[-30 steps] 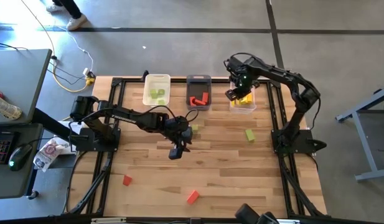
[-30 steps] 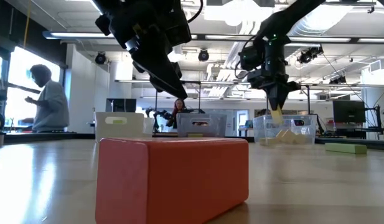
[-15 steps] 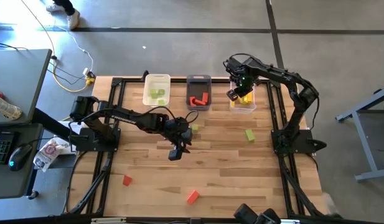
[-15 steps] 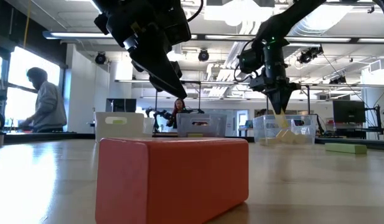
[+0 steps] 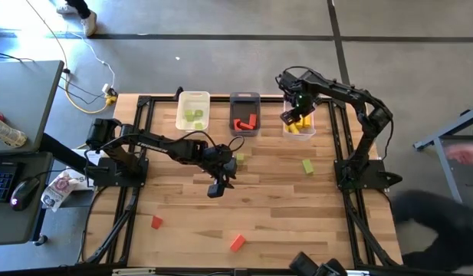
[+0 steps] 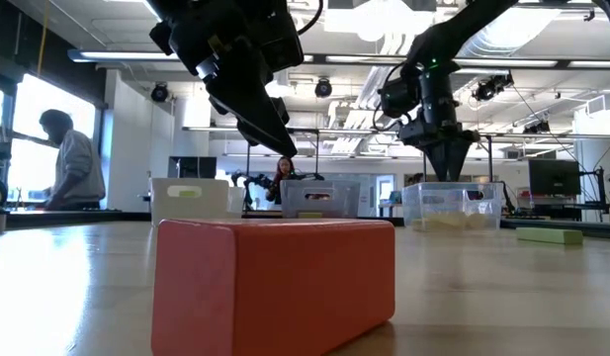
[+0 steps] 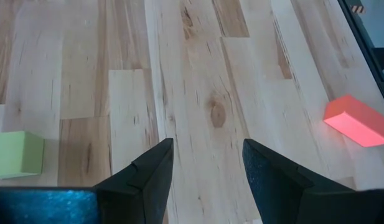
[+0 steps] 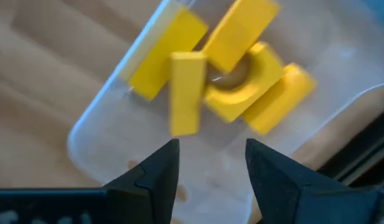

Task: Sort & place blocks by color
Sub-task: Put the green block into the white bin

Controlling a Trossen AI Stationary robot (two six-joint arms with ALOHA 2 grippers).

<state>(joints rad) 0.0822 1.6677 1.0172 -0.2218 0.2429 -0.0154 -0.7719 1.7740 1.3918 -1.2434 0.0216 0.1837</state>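
Starting at the left of the wooden table (image 5: pixel 274 207), two red blocks lie loose near the front edge, a small red cube (image 5: pixel 156 222) and a longer red bar (image 5: pixel 237 242), which fills the foreground of the low view. The left gripper (image 5: pixel 218 184) hangs over the middle of the table, fingers apart and holding nothing, bare wood between them, with a green block (image 7: pixel 16 154) beside them and a red one (image 7: pixel 358 121) farther off. At the back edge stand three bins in a row: the white bin (image 5: pixel 193 110) with green blocks (image 5: pixel 194 116) in it, the dark grey bin (image 5: pixel 244 113) with red blocks (image 5: pixel 244 123), then the clear bin (image 5: pixel 299 123). The right gripper (image 5: pixel 291 115) hovers just above that clear bin, fingers spread and empty, and its wrist view looks straight down on the yellow blocks (image 8: pixel 226 68) inside: several bars and a curved piece lying across each other. One green block (image 5: pixel 307 165) lies alone on the wood in front of the clear bin. A person (image 6: pixel 72 168) stands in the room beyond.
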